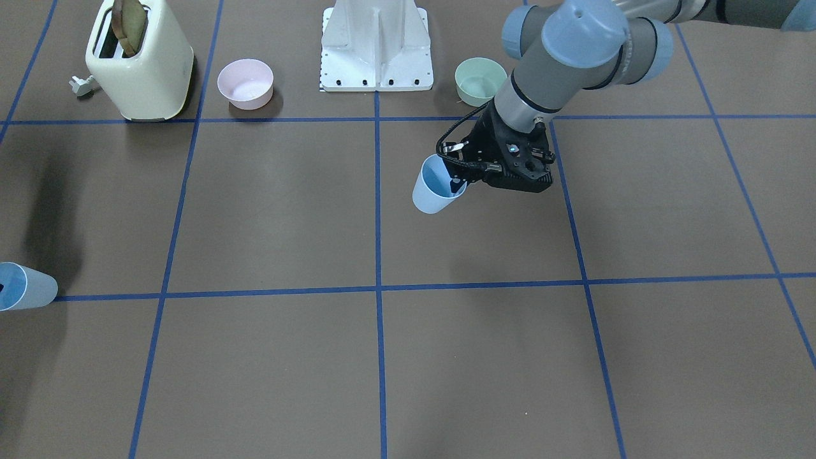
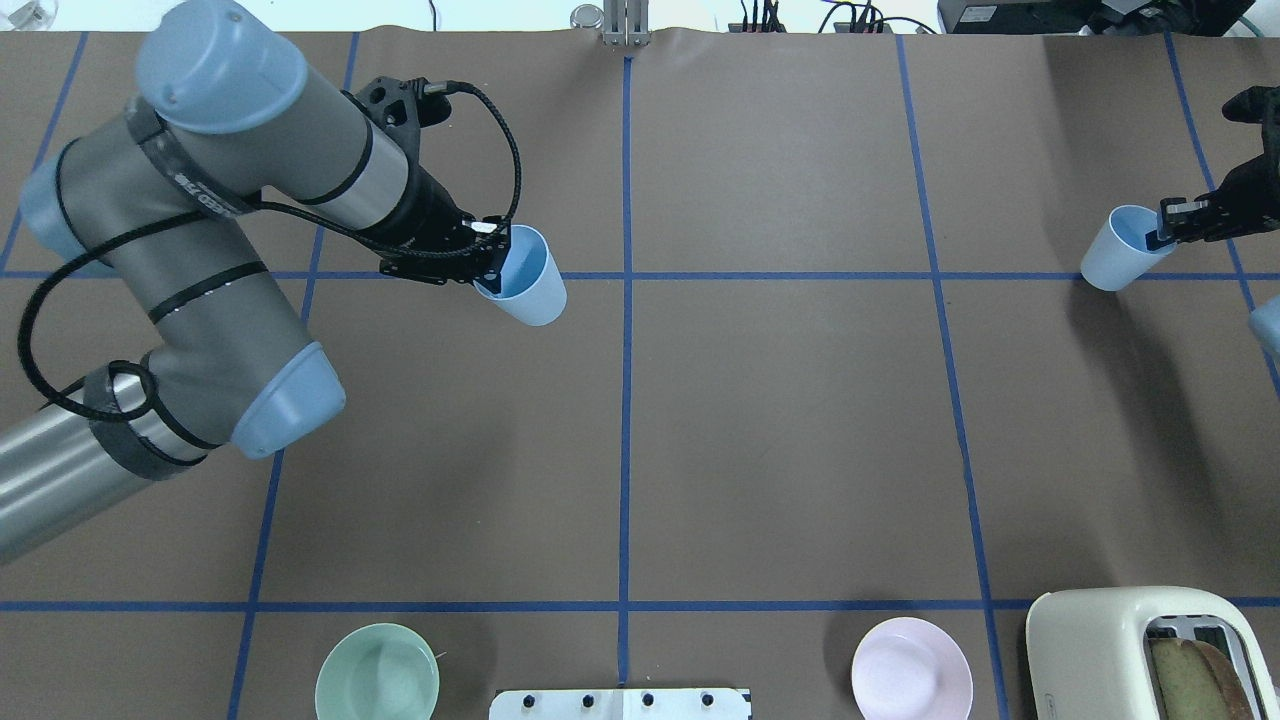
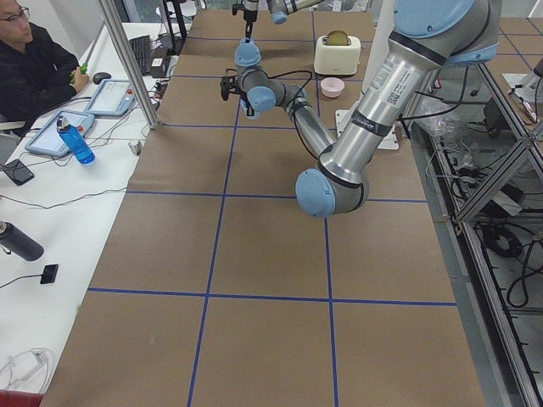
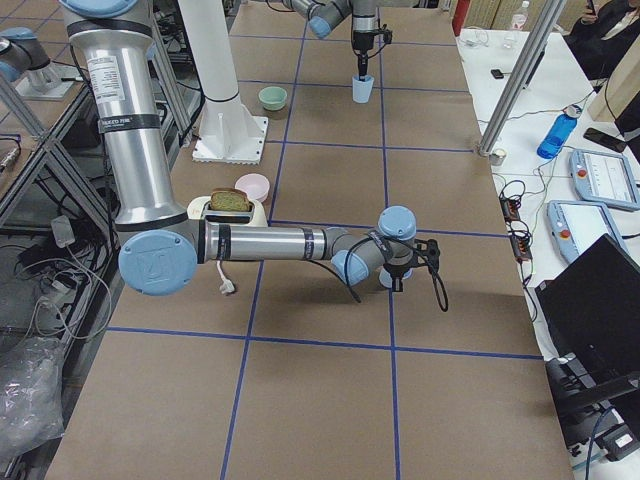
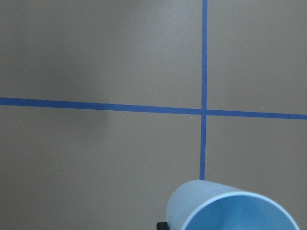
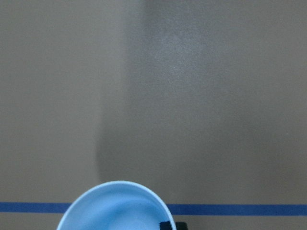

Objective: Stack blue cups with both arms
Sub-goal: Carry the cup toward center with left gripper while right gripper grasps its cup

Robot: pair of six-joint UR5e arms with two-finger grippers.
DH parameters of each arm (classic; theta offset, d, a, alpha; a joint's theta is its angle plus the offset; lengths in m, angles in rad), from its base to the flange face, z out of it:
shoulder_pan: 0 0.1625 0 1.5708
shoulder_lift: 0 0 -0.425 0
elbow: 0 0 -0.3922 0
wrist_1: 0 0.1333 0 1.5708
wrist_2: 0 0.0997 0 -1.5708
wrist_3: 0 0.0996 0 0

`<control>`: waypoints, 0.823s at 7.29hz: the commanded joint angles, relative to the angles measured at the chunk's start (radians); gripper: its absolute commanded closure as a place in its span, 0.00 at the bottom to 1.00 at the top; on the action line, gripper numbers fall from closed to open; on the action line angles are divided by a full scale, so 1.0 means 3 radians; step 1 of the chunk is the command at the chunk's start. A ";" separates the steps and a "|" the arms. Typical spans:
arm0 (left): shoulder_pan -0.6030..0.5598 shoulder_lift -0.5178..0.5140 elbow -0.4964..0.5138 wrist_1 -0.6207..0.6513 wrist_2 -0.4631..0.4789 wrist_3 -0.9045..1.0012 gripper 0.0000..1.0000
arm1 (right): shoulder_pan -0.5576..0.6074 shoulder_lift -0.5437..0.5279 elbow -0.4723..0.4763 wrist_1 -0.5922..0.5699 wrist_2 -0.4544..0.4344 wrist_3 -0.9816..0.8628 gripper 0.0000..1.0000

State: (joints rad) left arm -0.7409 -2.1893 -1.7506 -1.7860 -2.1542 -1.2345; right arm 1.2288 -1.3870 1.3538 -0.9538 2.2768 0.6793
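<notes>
My left gripper (image 2: 495, 265) is shut on the rim of a pale blue cup (image 2: 527, 287), one finger inside it, left of the table's centre line. The cup hangs tilted. It also shows in the front view (image 1: 435, 189) and at the bottom of the left wrist view (image 5: 230, 206). My right gripper (image 2: 1165, 232) is shut on the rim of the second blue cup (image 2: 1118, 250) at the far right of the table. That cup shows at the front view's left edge (image 1: 24, 287) and in the right wrist view (image 6: 115, 208). The two cups are far apart.
A cream toaster (image 2: 1140, 650) with a slice of bread stands near the robot's right. A pink bowl (image 2: 911, 668) and a green bowl (image 2: 377, 672) flank the white pedestal (image 1: 376, 48). An operator (image 3: 34, 68) sits at a side desk.
</notes>
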 commanded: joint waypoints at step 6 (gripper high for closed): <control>0.0557 -0.0454 0.0732 -0.0095 0.0732 -0.0242 1.00 | 0.0209 0.1008 0.0232 -0.1402 0.0280 0.0021 1.00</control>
State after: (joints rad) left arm -0.5852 -2.3209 -1.5565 -1.8024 -1.9598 -1.3055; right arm 1.2929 -1.1148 1.4128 -1.3357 2.3616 0.6810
